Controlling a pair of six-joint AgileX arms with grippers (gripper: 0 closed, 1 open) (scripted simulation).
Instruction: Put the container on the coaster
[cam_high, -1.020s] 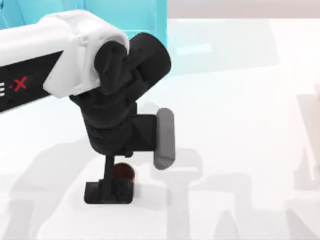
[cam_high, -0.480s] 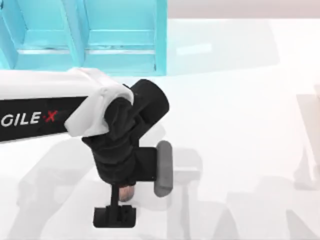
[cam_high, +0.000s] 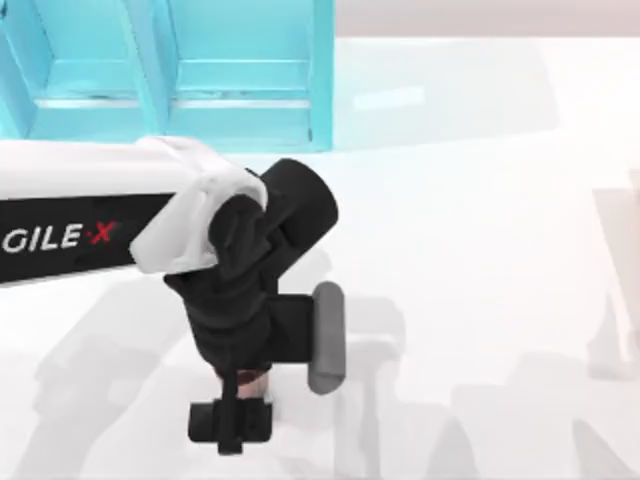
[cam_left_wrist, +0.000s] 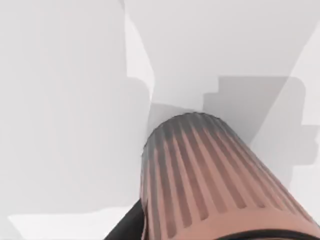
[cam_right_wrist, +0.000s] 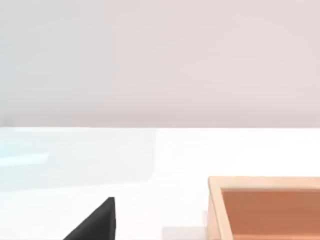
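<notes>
The container (cam_left_wrist: 210, 180) is a small copper-brown ribbed cup, seen very close in the left wrist view. From above only a sliver of the container (cam_high: 252, 378) peeks out under the black wrist. My left gripper (cam_high: 231, 422) is near the table's front, left of centre, shut on the cup, with one dark finger (cam_left_wrist: 127, 225) against its side. In the right wrist view an open wooden box with a pale rim (cam_right_wrist: 265, 207) stands on the table. My right gripper (cam_right_wrist: 95, 225) shows there as a dark wedge, parked.
A turquoise shelf unit (cam_high: 180, 70) stands at the back left of the white table (cam_high: 480, 250). A grey camera bar (cam_high: 326, 338) sticks out beside the left wrist. Open table stretches to the right.
The left arm swung toward the table's front, uncovering the turquoise shelves. The gripper slid forward over the cup and its jaws drew slightly narrower around it.
</notes>
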